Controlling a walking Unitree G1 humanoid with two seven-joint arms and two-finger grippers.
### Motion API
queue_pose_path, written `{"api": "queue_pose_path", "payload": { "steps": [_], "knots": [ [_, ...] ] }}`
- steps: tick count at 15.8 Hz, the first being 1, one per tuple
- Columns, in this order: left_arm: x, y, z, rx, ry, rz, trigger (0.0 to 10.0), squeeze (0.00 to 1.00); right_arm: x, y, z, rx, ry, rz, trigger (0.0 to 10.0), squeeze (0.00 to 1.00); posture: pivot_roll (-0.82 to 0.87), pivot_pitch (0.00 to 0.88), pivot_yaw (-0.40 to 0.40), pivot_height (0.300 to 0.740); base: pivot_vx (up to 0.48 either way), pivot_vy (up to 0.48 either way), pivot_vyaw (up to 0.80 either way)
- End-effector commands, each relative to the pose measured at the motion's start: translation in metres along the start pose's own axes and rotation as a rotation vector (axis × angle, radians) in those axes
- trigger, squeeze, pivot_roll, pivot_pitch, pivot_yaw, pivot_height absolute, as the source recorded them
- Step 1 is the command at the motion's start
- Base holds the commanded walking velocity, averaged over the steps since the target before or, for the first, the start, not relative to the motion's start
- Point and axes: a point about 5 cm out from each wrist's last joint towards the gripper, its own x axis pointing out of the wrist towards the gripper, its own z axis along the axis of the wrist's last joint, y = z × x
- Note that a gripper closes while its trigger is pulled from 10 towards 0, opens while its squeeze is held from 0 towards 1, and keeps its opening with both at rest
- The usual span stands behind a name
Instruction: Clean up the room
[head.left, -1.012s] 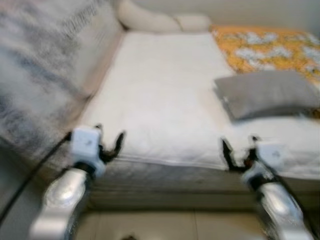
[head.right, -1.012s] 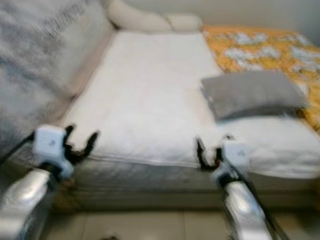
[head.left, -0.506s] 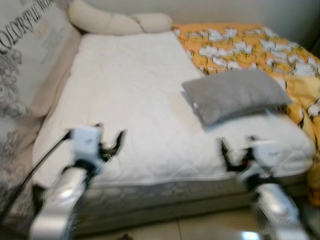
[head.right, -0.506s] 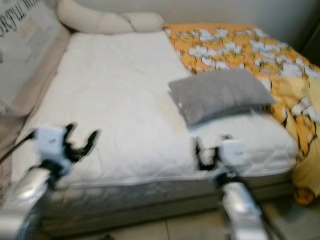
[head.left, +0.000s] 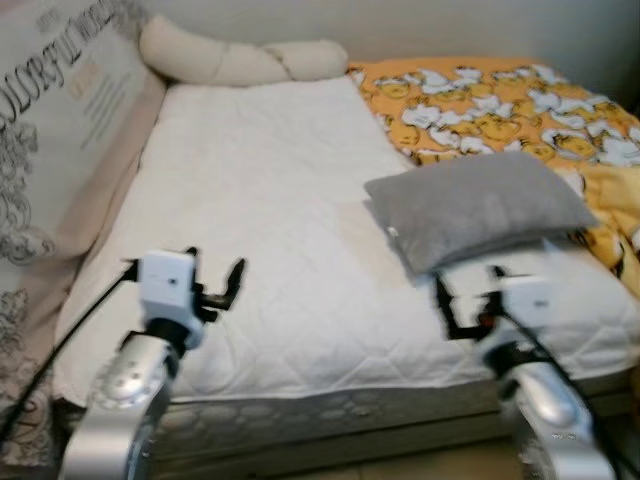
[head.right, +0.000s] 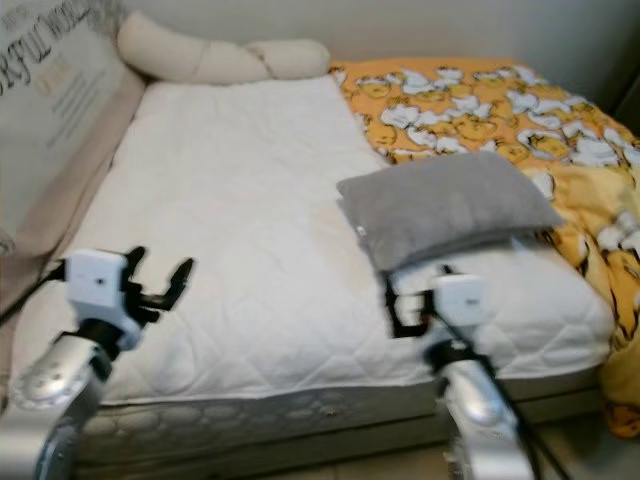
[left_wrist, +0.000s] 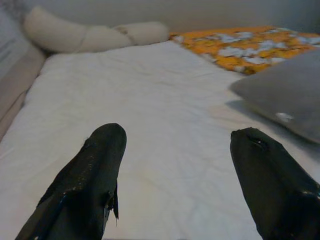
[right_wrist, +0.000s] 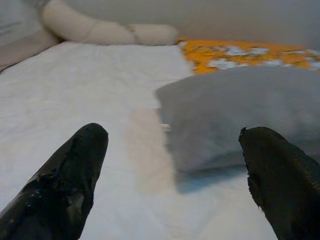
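A grey pillow (head.left: 480, 205) lies on the right half of a white quilted mattress (head.left: 260, 210), close to its front edge. An orange blanket with a white duck print (head.left: 500, 95) is bunched at the far right and spills over the right side. My left gripper (head.left: 214, 270) hangs open over the mattress's front left part, holding nothing. My right gripper (head.left: 466, 298) is open just in front of the grey pillow (right_wrist: 240, 110), a short way from its near edge. The left wrist view looks between the open fingers (left_wrist: 95, 170) along the bare mattress (left_wrist: 150, 115).
A long cream twisted bolster (head.left: 240, 62) lies along the head of the bed by the wall. A large printed fabric panel (head.left: 60, 140) leans along the left side. A strip of floor (head.left: 420, 465) runs below the mattress's front edge.
The camera has swung right and steadied, so the bed sits more centred and sharper. Both grippers stay open in the same spots in the view.
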Motion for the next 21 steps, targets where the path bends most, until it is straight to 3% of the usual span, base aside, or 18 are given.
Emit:
{"api": "queue_pose_path", "payload": {
  "steps": [1, 5, 12, 18, 21],
  "knots": [
    [0.0024, -0.0042, 0.0025, 0.002, -0.009, -0.019, 10.0, 0.00, -0.0013, -0.0087, 0.0011, -0.009, 0.000, -0.027, 10.0, 0.00, 0.06, 0.000, -0.020, 0.740, 0.315, 0.000, 0.00],
    [0.0030, -0.0061, 0.0018, 0.008, -0.008, -0.025, 10.0, 0.00, -0.0018, -0.0161, -0.0017, -0.007, 0.017, -0.055, 10.0, 0.00, 0.06, 0.000, -0.020, 0.740, 0.308, 0.000, 0.00],
    [0.0035, -0.0064, 0.0008, 0.009, -0.010, -0.029, 10.0, 0.00, -0.0010, -0.0152, -0.0038, -0.009, 0.025, -0.041, 10.0, 0.00, 0.06, 0.000, -0.022, 0.740, 0.300, 0.000, 0.00],
    [0.0027, -0.0064, -0.0041, -0.015, 0.004, -0.021, 10.0, 0.00, -0.0006, -0.0142, -0.0055, -0.004, 0.033, -0.028, 10.0, 0.00, 0.06, 0.000, -0.022, 0.740, 0.000, 0.000, 0.00],
    [0.0021, -0.0082, -0.0054, -0.024, 0.001, -0.020, 10.0, 0.00, -0.0008, -0.0113, -0.0039, -0.057, 0.024, 0.005, 10.0, 0.00, 0.06, 0.000, -0.021, 0.740, 0.000, -0.244, 0.21]
  ]
}}
